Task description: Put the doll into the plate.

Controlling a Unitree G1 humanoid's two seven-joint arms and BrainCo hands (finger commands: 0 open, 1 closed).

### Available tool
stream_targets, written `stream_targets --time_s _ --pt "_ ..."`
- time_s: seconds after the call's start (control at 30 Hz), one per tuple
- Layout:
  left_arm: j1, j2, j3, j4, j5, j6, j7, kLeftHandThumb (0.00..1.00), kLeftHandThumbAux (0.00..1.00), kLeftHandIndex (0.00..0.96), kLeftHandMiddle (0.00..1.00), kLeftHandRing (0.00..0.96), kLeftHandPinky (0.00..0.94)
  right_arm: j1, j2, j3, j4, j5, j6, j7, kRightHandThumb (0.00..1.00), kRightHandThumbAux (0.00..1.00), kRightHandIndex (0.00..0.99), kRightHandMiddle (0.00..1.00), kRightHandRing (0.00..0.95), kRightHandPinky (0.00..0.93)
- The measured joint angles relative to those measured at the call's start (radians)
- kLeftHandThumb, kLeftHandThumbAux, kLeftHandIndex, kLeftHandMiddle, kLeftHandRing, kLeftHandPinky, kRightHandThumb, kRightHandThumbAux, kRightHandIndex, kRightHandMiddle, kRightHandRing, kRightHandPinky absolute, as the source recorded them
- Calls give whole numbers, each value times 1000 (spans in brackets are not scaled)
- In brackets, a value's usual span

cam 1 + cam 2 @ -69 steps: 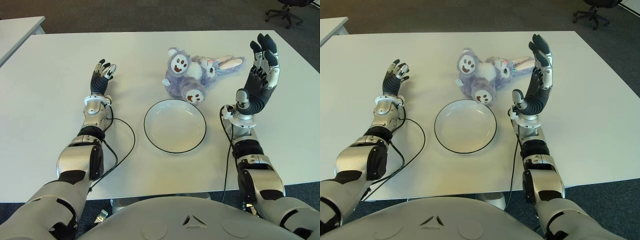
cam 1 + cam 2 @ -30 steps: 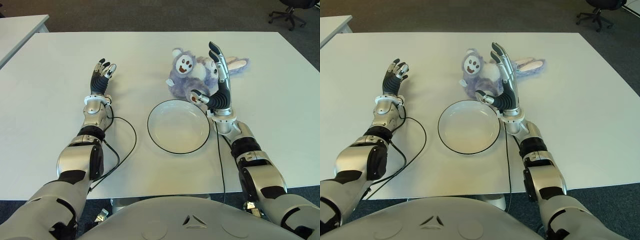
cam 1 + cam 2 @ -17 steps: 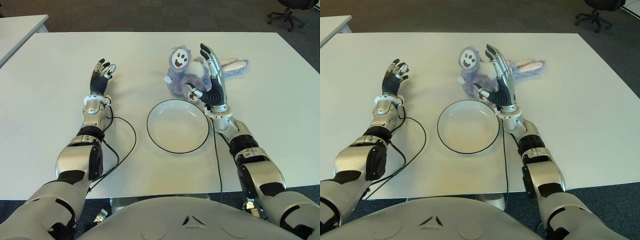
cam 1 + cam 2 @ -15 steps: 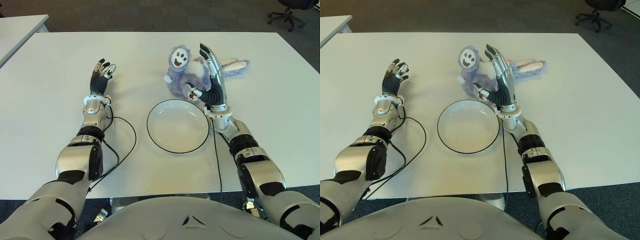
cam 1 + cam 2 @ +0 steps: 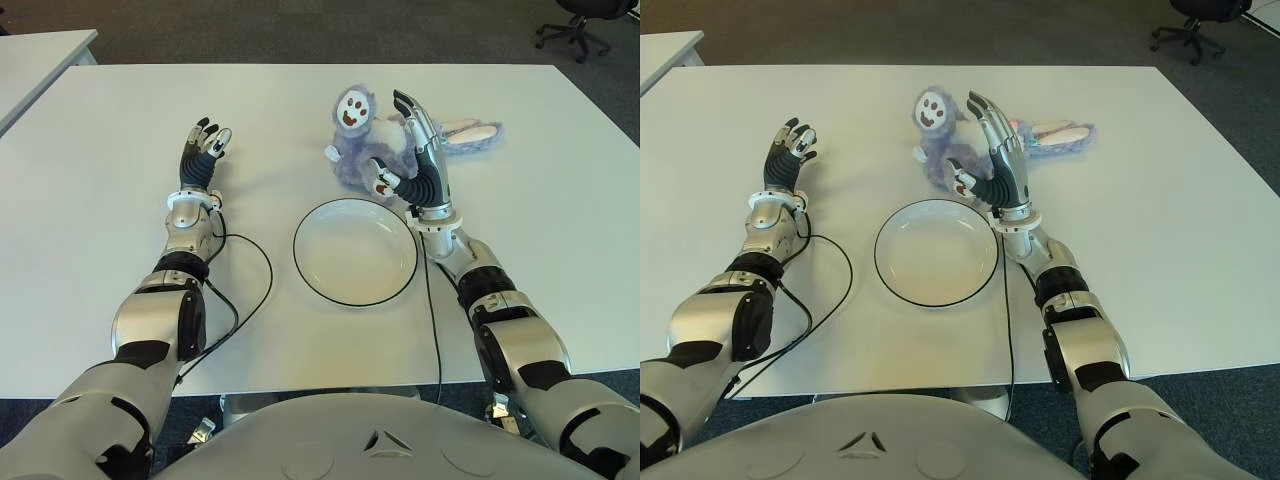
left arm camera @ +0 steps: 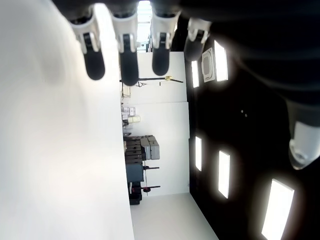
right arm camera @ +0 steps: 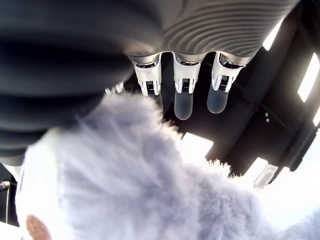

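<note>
Fingers spread, my left hand (image 5: 203, 152) idles left of the empty plate (image 5: 355, 251), while my right hand (image 5: 418, 160), uncurled and gripping nothing, has pressed against the doll (image 5: 370, 145) beyond the rim, nudging it leftward—grasp comes next.

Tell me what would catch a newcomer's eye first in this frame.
The fluffy purple doll lying on the white table, just beyond the plate, draws the eye first. The right hand is pressed up against its right side, fingers extended and not closed around it. The left hand shows well off to the left of the plate, open and holding nothing.
</note>
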Motion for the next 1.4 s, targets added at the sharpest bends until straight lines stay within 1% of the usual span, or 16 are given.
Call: stream_targets --time_s 0.13,0.27,0.47,0.67,0.7,0.73,0.9,1.17,1.33,1.4 --pt "0 0 0 0 0 0 0 0 467 8 138 164 190 -3 0 0 6 4 0 13 475 435 17 98 72 27" --pt "0 0 0 0 0 0 0 0 465 10 139 163 191 -4 1 -1 8 6 0 31 478 431 13 97 70 20" --pt "0 0 0 0 0 0 0 0 460 9 141 168 195 -7 1 -3 12 10 0 54 459 436 11 102 76 20" --pt "0 0 0 0 0 0 0 0 461 5 141 165 171 -9 2 -6 17 11 2 73 452 445 8 103 77 15" --pt "0 0 0 0 0 0 0 0 462 7 142 161 148 -9 3 -7 18 12 5 76 451 449 8 103 77 16" --pt "0 0 0 0 0 0 0 0 462 8 142 161 144 -10 3 -7 19 13 7 79 451 449 8 103 77 16" --pt "0 0 0 0 0 0 0 0 463 10 142 160 169 -15 4 -8 29 19 21 102 427 468 11 110 81 12" --pt "0 0 0 0 0 0 0 0 461 5 136 161 182 -21 4 -8 39 32 57 164 418 483 8 121 88 4" --pt "0 0 0 0 0 0 0 0 458 8 139 162 170 -23 4 -9 43 47 82 223 414 488 6 123 91 2" --pt "0 0 0 0 0 0 0 0 456 6 140 164 179 -24 4 -10 43 54 91 247 417 488 2 121 91 6"
